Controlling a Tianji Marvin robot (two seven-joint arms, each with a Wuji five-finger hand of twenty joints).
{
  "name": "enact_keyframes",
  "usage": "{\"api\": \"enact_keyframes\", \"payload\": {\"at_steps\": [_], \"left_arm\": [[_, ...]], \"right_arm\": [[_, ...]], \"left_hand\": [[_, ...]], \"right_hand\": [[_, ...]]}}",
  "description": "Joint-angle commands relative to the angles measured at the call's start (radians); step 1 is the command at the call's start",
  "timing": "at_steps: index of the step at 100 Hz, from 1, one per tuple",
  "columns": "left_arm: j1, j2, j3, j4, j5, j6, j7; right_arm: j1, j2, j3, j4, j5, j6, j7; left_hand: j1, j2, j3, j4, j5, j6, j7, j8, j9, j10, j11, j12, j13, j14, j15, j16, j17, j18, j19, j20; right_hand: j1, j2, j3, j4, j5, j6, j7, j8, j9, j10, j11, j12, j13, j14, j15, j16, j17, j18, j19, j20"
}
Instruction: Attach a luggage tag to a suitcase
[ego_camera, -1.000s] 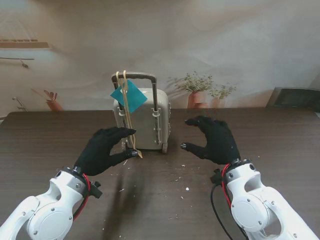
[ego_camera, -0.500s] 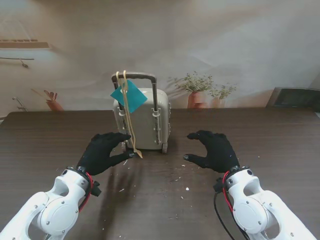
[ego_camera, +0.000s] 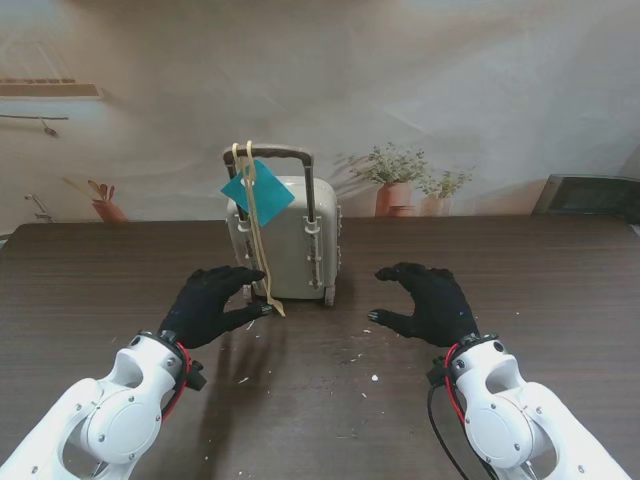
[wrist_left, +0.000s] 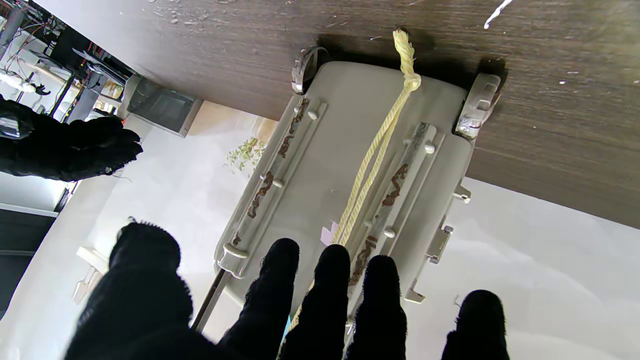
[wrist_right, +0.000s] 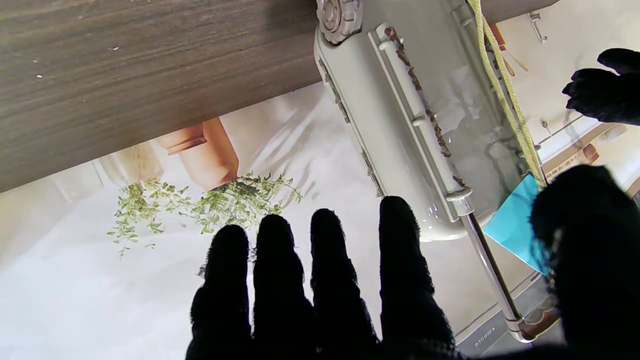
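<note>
A small beige suitcase (ego_camera: 285, 240) stands upright on the dark table (ego_camera: 100, 270), its pull handle (ego_camera: 270, 153) raised. A teal luggage tag (ego_camera: 257, 190) hangs from that handle on a yellow cord (ego_camera: 258, 245) whose end trails onto the table. My left hand (ego_camera: 208, 302) is open, just nearer to me and left of the case, holding nothing. My right hand (ego_camera: 425, 300) is open too, apart from the case on its right. The suitcase (wrist_left: 345, 170) and cord (wrist_left: 375, 155) show in the left wrist view, the tag (wrist_right: 515, 222) in the right wrist view.
Small white crumbs (ego_camera: 370, 375) lie scattered on the table in front of the case. A printed backdrop (ego_camera: 400, 185) with potted plants rises behind the table's far edge. A dark box (ego_camera: 590, 195) sits at the far right.
Both hands have come down lower toward the table, mostly in the first half second. Suitcase, tag and cord have not moved.
</note>
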Motion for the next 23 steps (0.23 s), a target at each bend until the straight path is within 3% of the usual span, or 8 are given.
{"api": "enact_keyframes", "payload": {"at_steps": [1,23], "left_arm": [[0.007,0.001,-0.003,-0.011,0.004,-0.003,-0.012],[0.006,0.002,0.001,-0.010,-0.001,-0.009,-0.018]], "right_arm": [[-0.001,0.004,-0.001,-0.002,0.004,0.002,0.016],[0.000,0.004,-0.005,-0.003,0.006,0.004,0.020]], "left_hand": [[-0.023,0.039,-0.020,0.003,-0.010,-0.087,-0.005,0.012,-0.028,-0.021,-0.007,-0.022,-0.039,-0.004,-0.006,0.025,-0.019,0.036,-0.024,0.018],[-0.024,0.042,-0.021,0.002,-0.010,-0.085,-0.005,0.011,-0.029,-0.021,-0.008,-0.022,-0.042,-0.004,-0.005,0.032,-0.021,0.034,-0.025,0.018]], "right_hand": [[-0.047,0.023,0.025,0.000,-0.007,-0.018,-0.004,0.013,0.010,-0.006,-0.001,0.008,-0.002,-0.004,0.002,0.009,-0.008,-0.008,0.003,-0.012],[-0.047,0.023,0.031,-0.001,-0.005,-0.020,-0.005,0.015,0.013,-0.006,-0.001,0.008,0.000,-0.003,0.003,0.009,-0.002,-0.009,0.008,-0.009]]}}
